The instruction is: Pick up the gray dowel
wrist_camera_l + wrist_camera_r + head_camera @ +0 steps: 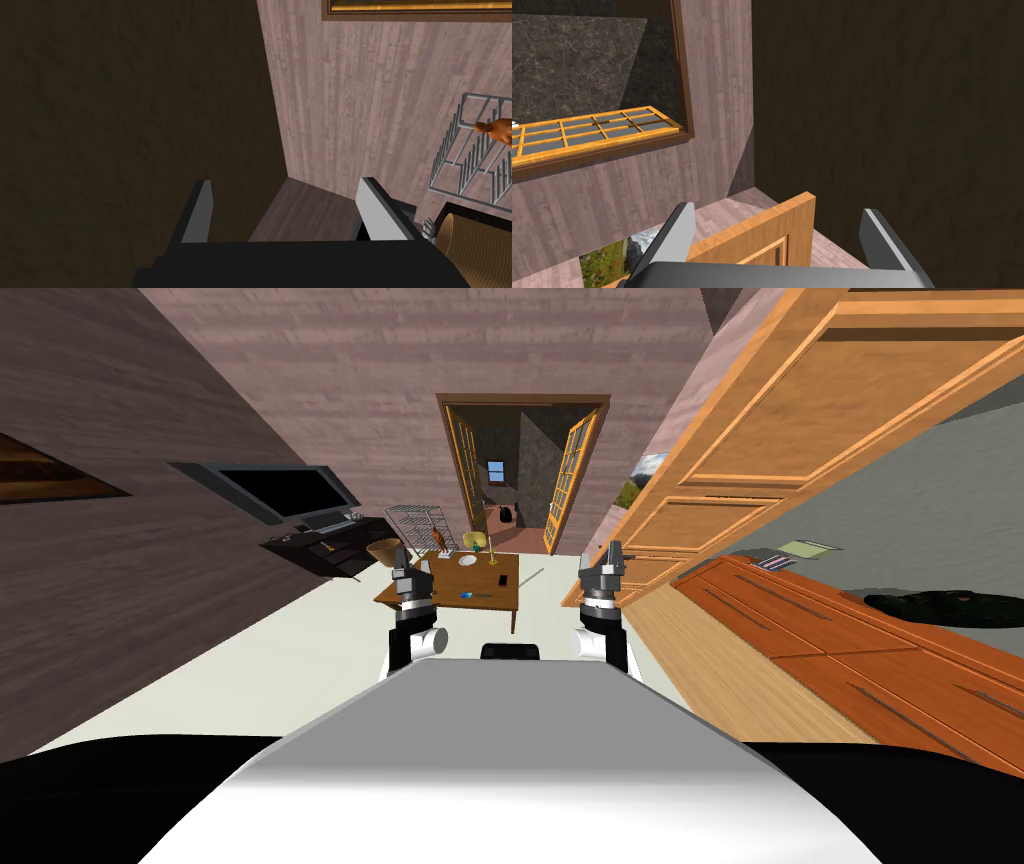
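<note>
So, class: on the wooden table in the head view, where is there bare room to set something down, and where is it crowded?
Bare: the near right corner of the table, bordered by the dark phone and the small blue item. Crowded: the far edge, where the orange figurine, white plate and yellow candlestick stand close together.

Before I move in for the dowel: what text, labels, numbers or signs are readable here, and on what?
No text can be read in any view.
The television has a blank black screen.
The sheets on the dresser are too small to show any print.
The small things on the table show no lettering that can be made out.
</note>
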`<state>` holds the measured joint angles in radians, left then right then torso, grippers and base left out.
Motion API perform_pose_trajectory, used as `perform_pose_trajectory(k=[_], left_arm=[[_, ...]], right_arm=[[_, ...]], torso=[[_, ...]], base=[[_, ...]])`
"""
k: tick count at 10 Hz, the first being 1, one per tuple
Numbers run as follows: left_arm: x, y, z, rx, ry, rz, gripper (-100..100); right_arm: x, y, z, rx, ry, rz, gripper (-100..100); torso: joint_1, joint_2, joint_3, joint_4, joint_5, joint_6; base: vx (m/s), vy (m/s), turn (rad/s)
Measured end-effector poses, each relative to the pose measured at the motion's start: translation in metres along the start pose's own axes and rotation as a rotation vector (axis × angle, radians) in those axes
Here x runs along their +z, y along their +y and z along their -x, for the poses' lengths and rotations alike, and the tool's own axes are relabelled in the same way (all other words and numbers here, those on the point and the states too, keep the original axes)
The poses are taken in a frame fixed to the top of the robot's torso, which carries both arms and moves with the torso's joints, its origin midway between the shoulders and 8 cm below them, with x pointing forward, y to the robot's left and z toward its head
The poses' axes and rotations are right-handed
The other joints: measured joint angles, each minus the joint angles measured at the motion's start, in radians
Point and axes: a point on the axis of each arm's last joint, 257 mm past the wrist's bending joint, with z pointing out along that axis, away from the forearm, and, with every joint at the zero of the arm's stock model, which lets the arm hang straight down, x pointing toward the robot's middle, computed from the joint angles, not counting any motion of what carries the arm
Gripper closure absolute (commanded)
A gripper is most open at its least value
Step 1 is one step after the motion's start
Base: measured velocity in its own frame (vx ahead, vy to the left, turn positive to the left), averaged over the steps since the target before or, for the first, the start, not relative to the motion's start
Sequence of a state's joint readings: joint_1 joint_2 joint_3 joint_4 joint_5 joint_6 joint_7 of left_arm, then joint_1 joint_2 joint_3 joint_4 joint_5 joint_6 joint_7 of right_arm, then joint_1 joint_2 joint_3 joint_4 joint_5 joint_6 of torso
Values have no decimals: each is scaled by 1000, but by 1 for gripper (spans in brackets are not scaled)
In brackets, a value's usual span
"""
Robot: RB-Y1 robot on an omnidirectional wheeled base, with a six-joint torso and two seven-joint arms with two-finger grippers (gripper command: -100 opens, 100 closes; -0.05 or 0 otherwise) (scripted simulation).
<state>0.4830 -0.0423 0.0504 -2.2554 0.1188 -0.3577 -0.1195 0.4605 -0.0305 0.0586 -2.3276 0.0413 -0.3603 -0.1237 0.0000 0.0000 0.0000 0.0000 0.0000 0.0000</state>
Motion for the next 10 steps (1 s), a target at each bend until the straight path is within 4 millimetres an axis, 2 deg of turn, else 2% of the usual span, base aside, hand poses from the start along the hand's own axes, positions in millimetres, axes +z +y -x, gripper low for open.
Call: perform_pose_trajectory(k=[3,10], left_arm=[[2,17,-4,20,60,38,-100],[2,112,1,35,149,251,-100]], right_arm=[[0,0,0,0,0,0,0],[0,0,0,0,0,0,0]], torso=[[-1,1,1,0,0,0],[-1,1,1,0,0,0]], base=[[-19,-19,-66],[-31,-31,-115]])
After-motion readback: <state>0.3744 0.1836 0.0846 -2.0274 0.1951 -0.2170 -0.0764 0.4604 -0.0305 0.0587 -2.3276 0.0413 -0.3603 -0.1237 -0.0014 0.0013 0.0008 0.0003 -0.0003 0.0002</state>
